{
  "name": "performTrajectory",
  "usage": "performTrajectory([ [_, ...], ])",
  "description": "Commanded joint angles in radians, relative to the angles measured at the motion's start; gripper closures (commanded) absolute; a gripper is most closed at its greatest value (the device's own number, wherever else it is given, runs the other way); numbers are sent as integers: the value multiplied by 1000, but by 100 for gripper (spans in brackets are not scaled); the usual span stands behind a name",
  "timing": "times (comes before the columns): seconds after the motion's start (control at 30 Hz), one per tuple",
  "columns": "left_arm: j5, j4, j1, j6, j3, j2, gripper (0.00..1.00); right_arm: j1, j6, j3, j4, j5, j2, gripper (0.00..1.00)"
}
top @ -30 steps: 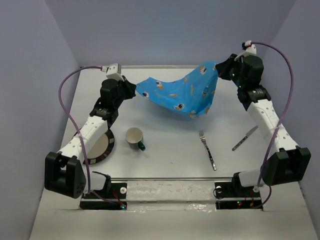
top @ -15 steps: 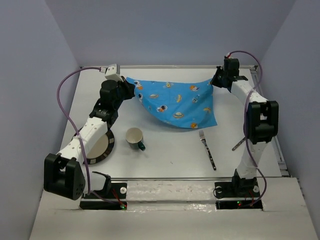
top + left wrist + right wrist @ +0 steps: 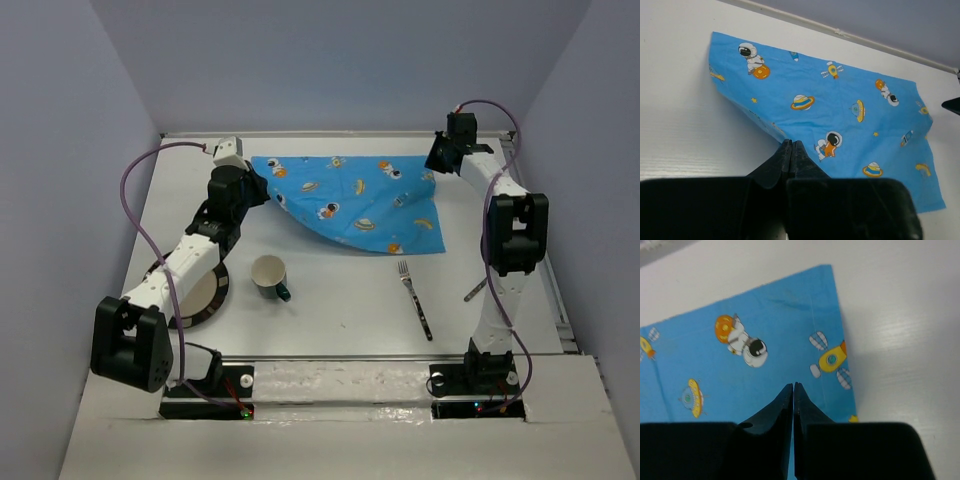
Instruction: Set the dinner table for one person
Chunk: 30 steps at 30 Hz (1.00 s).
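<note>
Plate (image 3: 208, 297) half under left arm (image 3: 185, 262), mug (image 3: 269, 273), fork (image 3: 414, 297), knife (image 3: 476, 291), cloth (image 3: 350, 200) on dinner table (image 3: 340, 315)

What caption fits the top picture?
Left tool and right tool at opposite ends of the blue space cloth, near cup, fork, plate.

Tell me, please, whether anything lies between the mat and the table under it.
Nothing visible does. The mat drapes onto bare table; the fork, cup and plate lie nearer, clear of it, though the fork's tines sit close to its near edge.
</note>
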<state>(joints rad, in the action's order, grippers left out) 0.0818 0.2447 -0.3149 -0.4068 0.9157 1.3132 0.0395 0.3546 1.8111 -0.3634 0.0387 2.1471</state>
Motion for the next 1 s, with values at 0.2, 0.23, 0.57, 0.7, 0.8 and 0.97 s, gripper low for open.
performTrajectory([
  [0.2, 84, 79, -4, -24, -38, -83, 42, 2, 4, -48, 34, -46, -102, 75],
  [0.23, 87, 77, -4, -26, -38, -88, 31, 2, 7, -56, 35, -43, -102, 68],
  [0.57, 56, 91, 28, -9, -21, -175, 1, 161, -5, -337, 196, 139, -271, 65],
  [0.7, -31, 76, 30, 23, 21, -201, 1, 233, 26, -478, 296, 153, -297, 81],
  [0.8, -133, 70, 25, 3, 44, -230, 1, 296, 35, -503, 310, 188, -273, 100],
  [0.97, -243, 39, 19, -1, 54, -302, 1, 425, 20, -515, 336, 145, -244, 100],
])
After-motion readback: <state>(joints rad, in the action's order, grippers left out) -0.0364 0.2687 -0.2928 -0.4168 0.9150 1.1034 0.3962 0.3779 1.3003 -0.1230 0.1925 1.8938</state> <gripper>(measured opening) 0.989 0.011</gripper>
